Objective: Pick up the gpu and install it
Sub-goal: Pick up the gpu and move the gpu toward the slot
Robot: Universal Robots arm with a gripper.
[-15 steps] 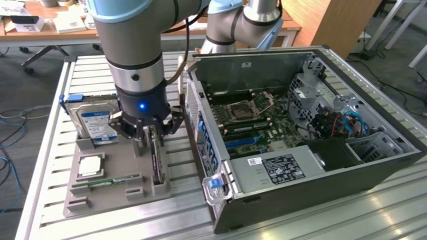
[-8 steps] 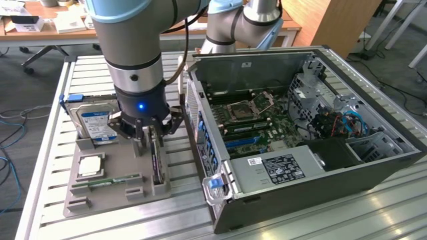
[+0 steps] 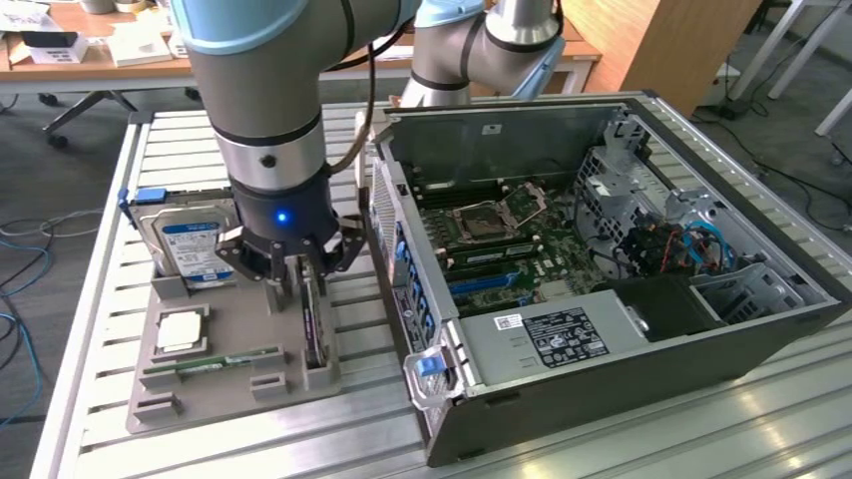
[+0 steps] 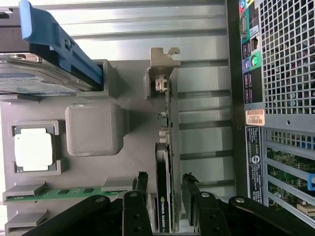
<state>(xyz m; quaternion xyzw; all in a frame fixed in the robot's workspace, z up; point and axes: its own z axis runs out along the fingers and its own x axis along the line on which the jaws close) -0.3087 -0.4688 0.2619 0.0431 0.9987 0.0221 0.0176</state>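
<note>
a slatted metal counter (image 3: pixel 187 140) carries a grey tray (image 3: pixel 219 391) at the exterior view's lower left, where the gpu (image 3: pixel 311 334) stands on edge in a slot. the claw (image 3: pixel 303 279) straddles it, part open, gripping nothing. closing off-centre could tilt the gpu and jam it.

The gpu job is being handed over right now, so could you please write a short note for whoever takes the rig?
The hand: open, straddling the gpu with a gap on each side, not clamped.
The gpu: on edge in its slot of the grey holder, beside the open computer case.
Done: hand positioned around the card.
Left: grasp, lift and install into the case.
</note>
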